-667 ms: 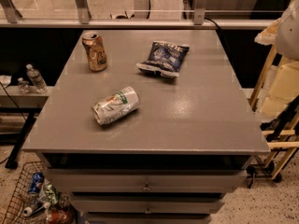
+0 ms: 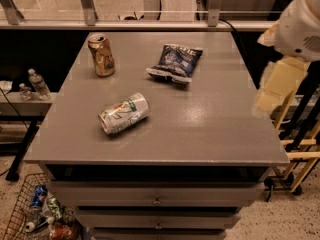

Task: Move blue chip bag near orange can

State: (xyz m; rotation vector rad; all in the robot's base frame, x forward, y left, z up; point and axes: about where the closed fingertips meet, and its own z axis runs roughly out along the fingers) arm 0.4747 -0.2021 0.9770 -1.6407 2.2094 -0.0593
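The blue chip bag (image 2: 175, 62) lies flat on the grey table (image 2: 210, 129), at the back, right of centre. The orange can (image 2: 101, 55) stands upright at the back left, about a bag's length to the left of the bag. My gripper (image 2: 278, 85) shows as a pale blurred shape hanging at the table's right edge, below the white arm (image 2: 300, 24). It is well to the right of the bag and holds nothing that I can see.
A silver-white can with green and orange marks (image 2: 124, 114) lies on its side at the table's front left. Drawers (image 2: 157, 199) sit under the tabletop. A wire basket of cans (image 2: 35, 214) stands on the floor at the left. Wooden frames (image 2: 300, 149) stand at the right.
The arm and gripper have shifted a little left, toward the table's right edge. The bag and both cans have not moved.
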